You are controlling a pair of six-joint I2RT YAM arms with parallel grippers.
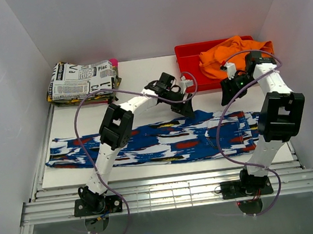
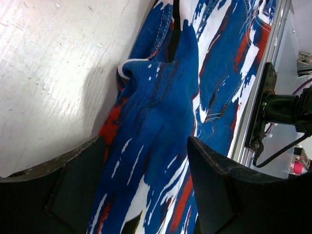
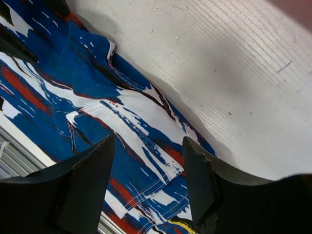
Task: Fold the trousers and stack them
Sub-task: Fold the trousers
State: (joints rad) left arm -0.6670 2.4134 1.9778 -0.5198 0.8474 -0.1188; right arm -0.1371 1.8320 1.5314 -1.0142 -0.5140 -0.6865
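Left claw (image 2: 145, 146): it is wide open. Its two black fingers (image 2: 73, 190) stand far apart, and a bumpy fold of the trousers (image 2: 161, 112) sits in the gap. The fingers do not pinch the cloth. The cloth may brush the finger on the left of the wrist view, but it is too close to tell.
Right claw (image 3: 148, 141): it is open too, and its fingers (image 3: 87, 180) are spread. It holds nothing. It hangs over the back edge of the trousers, where blue cloth meets the white table (image 3: 219, 63).
Trousers: they lie flat and long across the front part of the table, from the left side to the right side. They are blue with white streaks and red patches. A pocket with white stitching shows below the right claw.
Where the claws are: from above, both are at the far edge of the trousers, the left claw near the middle and the right claw near the right end.
Writing: a folded black-and-white cloth (image 1: 81, 80) in the back left corner has newspaper print. The letters "Plac" can be read, and the rest is too small.
Red bin (image 1: 186, 54): it sits at the back right with an orange cloth (image 1: 234, 51) in it.
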